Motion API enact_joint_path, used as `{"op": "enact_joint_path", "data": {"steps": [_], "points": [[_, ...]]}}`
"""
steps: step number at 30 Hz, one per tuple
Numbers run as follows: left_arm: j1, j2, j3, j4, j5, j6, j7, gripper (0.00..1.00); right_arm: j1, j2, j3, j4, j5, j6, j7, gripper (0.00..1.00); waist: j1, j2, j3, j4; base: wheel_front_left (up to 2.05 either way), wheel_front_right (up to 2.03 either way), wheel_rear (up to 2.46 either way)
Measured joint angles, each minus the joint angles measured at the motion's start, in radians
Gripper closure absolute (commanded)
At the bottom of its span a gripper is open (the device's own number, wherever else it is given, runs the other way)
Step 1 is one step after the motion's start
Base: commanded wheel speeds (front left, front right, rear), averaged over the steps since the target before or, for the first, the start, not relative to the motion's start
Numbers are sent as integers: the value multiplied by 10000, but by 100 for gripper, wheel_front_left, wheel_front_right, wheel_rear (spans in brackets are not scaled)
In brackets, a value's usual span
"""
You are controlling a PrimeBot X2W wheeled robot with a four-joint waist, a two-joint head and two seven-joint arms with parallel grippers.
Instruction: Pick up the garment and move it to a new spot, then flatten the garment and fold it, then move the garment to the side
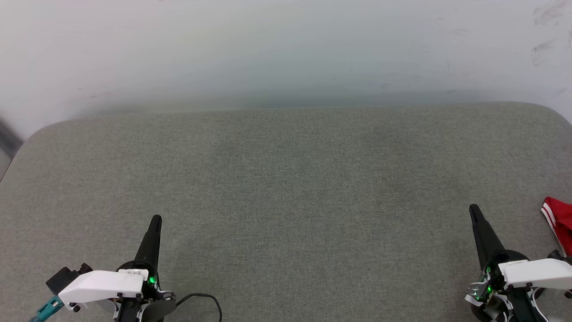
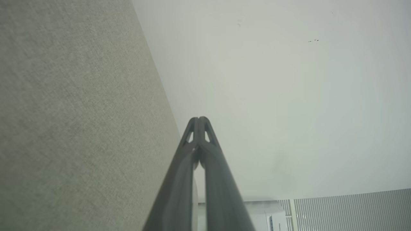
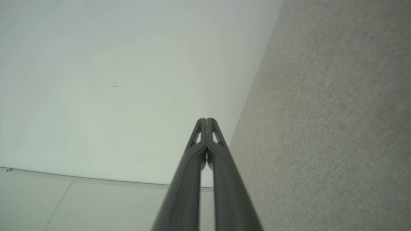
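Red garment [image 1: 562,221] peeks at your frame's right edge, fold hidden: awaiting pickup, or set aside. Left gripper [image 1: 155,218], right gripper [image 1: 473,208]: fingers together, empty.

the padded top [image 1: 286,179] is showing coarse, matt woven cloth; the garment [image 1: 561,222] at its right edge is looking like smooth, matt fabric

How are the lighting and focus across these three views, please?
Head view: soft, even light, only faint shadows beside the left gripper and right gripper; the garment is cropped at the edge. Left wrist view: the fingers blur toward the lens. Right wrist view: likewise, tips sharper.
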State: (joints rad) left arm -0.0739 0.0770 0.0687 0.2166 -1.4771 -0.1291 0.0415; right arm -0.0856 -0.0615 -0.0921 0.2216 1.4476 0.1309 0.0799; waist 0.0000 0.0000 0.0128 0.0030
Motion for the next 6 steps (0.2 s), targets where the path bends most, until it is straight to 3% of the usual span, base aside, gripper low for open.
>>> {"op": "enact_joint_path", "data": {"steps": [6], "points": [[-111, -4, 31, 69, -435, 0, 132, 100, -25, 10, -42, 58, 439, 0, 77, 100, 0, 0, -24, -8, 0, 0, 0]]}}
